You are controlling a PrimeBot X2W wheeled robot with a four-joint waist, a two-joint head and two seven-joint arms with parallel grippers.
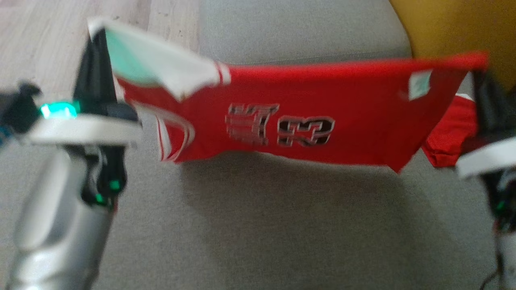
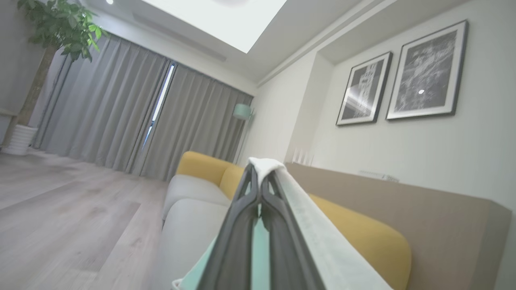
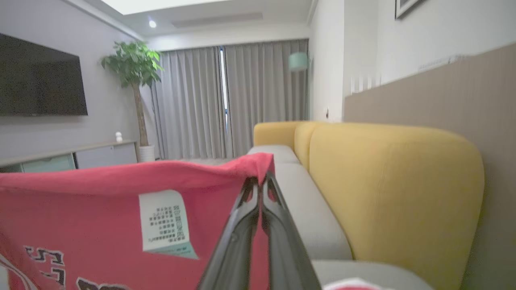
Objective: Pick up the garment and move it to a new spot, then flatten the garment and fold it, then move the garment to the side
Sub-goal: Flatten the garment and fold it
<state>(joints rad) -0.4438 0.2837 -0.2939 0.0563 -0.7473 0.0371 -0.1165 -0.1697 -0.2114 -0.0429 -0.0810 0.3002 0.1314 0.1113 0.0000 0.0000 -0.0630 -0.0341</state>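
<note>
Over sofa [image 1: 282, 241], garment [image 1: 322, 92] stretched between left fingers [image 2: 240, 229], right fingers [image 3: 242, 225]

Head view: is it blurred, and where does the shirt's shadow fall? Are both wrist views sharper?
Head view: motion-blurred, the red printed fabric garment smeared, its soft shadow on the grey sofa cushion below; left wrist view: sharper, tilted, a glare spot on the larger black-framed picture; right wrist view: fairly sharp.

Grey fabric sofa seat [image 1: 258, 225]
</note>
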